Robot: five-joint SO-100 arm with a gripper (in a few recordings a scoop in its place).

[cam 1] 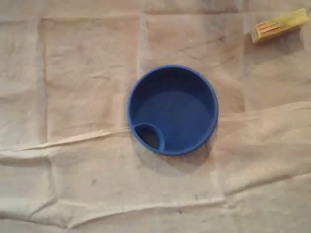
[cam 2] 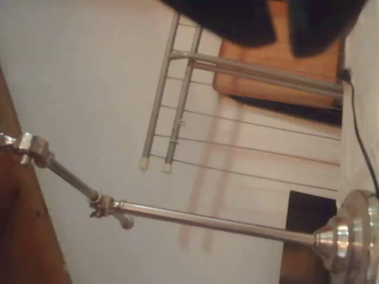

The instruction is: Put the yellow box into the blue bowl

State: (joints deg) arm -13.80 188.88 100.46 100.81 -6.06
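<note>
A round blue bowl with a small inner compartment at its lower left sits in the middle of the cloth in the overhead view. The yellow box, long and narrow with an orange-marked end, lies flat near the top right corner, well apart from the bowl. In the wrist view two dark blurred shapes at the top edge are my gripper, pointing away from the table toward a wall. A narrow gap shows between them, and nothing is seen held.
A wrinkled beige cloth covers the whole table, with raised folds running across its lower half. The wrist view faces a white wall with a metal rack, a chrome stand and a wooden panel.
</note>
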